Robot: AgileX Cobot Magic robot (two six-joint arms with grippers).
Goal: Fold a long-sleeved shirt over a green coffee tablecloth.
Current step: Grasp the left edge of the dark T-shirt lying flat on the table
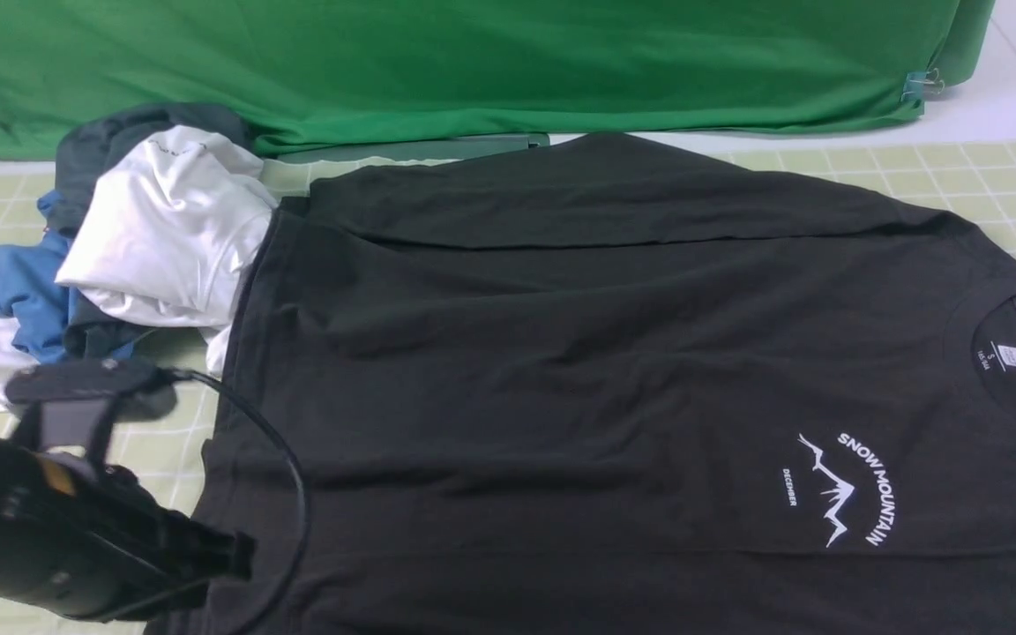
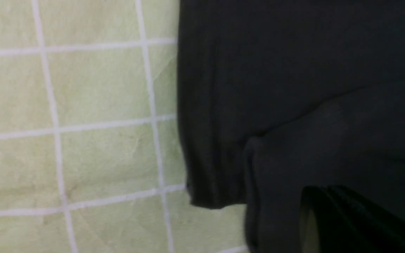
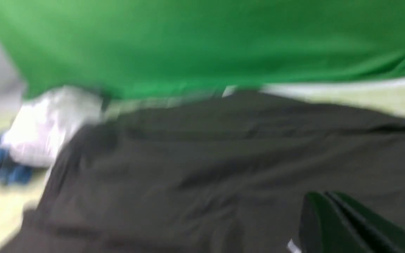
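Presently the long-sleeved shirt is found laid flat and sideways on the green coffee tablecloth, print side up, with the collar toward the robot's right and the hem toward its left. A long fold band is noted along the far edge, judged to be the far sleeve already turned in over the body; the fold is therefore judged to be at an early stage, with the near sleeve also turned in and the lengthwise fold not yet done. The left tool is recorded with its jaws together at the near hem corner, low over the fabric; no cloth is caught between them. The right tool is likewise seen closed above the body of the shirt in a smeared picture, with nothing evidently held. The next move is judged to call for a firm pinch on the hem corner and a matching hold near the collar, so that the edge is carried over evenly. The cloth appears soft and mildly creased. A white garment and a blue garment are heaped just beside the hem and should be kept clear.
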